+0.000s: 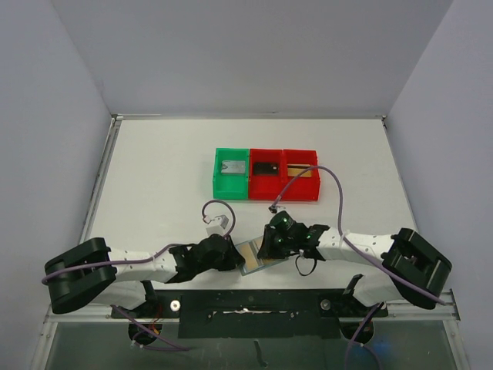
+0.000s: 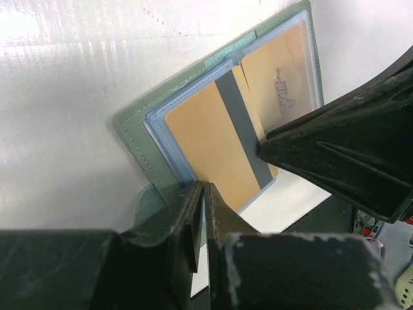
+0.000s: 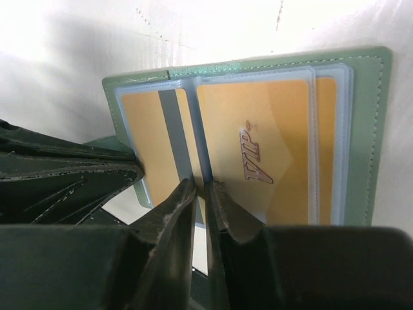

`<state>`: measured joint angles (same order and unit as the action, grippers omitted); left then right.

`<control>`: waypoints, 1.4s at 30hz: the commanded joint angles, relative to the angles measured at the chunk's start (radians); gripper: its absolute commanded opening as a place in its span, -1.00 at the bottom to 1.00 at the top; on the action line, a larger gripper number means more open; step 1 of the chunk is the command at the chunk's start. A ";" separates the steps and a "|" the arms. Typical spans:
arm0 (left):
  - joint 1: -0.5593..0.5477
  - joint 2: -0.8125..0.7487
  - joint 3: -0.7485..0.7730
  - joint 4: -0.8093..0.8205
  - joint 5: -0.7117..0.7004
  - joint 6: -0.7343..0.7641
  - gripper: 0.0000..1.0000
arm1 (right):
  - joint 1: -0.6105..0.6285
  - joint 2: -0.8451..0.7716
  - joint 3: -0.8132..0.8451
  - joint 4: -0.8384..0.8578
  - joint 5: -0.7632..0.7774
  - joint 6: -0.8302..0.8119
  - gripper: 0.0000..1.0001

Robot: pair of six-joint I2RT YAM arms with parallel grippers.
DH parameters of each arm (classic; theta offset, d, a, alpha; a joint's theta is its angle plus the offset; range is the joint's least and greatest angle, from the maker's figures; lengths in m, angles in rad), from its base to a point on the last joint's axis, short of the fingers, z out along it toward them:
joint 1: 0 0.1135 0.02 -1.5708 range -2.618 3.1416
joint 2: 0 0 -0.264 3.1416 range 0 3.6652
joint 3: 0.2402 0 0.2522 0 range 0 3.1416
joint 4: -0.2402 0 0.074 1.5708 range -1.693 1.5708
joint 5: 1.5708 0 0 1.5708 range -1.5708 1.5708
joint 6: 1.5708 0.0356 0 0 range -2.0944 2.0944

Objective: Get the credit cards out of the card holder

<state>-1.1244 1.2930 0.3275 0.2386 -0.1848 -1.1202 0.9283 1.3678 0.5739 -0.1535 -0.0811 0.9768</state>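
While the card holder [image 1: 255,257] lies open on the bench [image 1: 154,177] at lower centre of the top view, the left claw sits at its edge, the right one over its middle. Left claw [image 2: 203,192] narrow, nipping the stitched green rim. Right claw [image 3: 204,188] narrow too, pinched by the fold at the clear sleeves. Credit cards [image 3: 258,148] gold-tan, thin, stiff, light, probably slick in glossy pockets. Best taken by an exposed short edge, soft holder pinned.

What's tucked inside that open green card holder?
The card holder holds gold-tan credit cards in clear sleeves: one grey-striped, one printed VIP. A strip of another shows from the sleeve beneath the VIP one.
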 commanded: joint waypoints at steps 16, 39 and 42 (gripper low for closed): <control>-0.005 0.061 0.014 -0.196 -0.029 0.028 -0.94 | -0.209 -0.229 -0.223 0.268 -0.288 -0.005 -1.00; 0.005 -0.084 0.204 -0.190 -0.012 0.138 -0.07 | -0.290 -0.203 -0.270 0.298 -0.328 -0.029 -1.00; 0.008 -0.040 0.195 -0.115 0.023 0.134 -0.21 | -0.290 -0.203 -0.270 0.295 -0.328 -0.028 -1.00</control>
<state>-1.1236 1.2217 0.4919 0.0265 -0.1883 -1.0203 0.6464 1.1587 0.3027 0.0895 -0.3973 0.9474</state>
